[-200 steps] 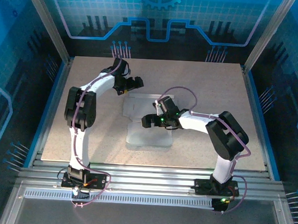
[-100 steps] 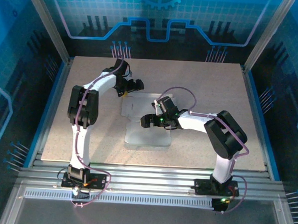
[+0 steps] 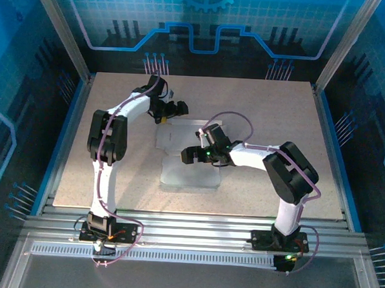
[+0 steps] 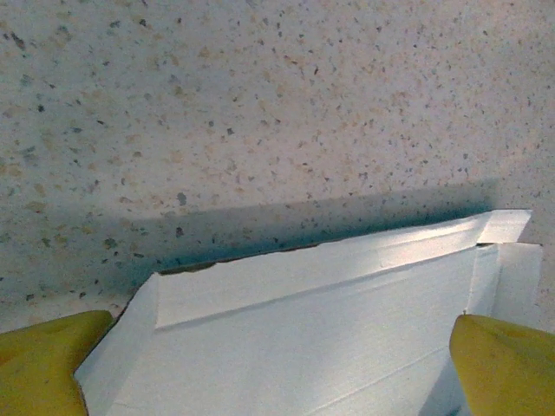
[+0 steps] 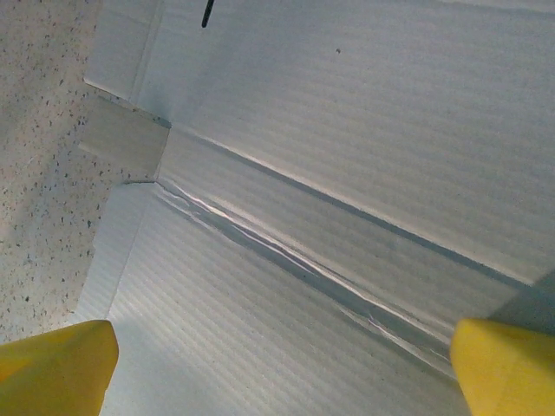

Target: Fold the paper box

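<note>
The paper box (image 3: 190, 158) lies unfolded and flat in the middle of the table, pale inner side up. My left gripper (image 3: 175, 110) hangs at its far left corner; in the left wrist view its yellow fingertips (image 4: 52, 360) stand wide apart, open, over the box's edge flap (image 4: 312, 269) and a small side tab (image 4: 516, 269). My right gripper (image 3: 190, 154) hovers over the middle of the sheet; its yellow fingertips (image 5: 56, 364) are spread, open, above a crease (image 5: 286, 251) between two panels. Neither gripper holds anything.
The speckled beige table (image 3: 134, 168) surrounds the sheet, with bare surface on every side. A metal frame and blue walls (image 3: 65, 111) border it. The arm bases (image 3: 107, 226) stand at the near edge.
The left gripper has shifted slightly toward the sheet's far left corner, and the left elbow has swung a little. The right arm has barely moved.
</note>
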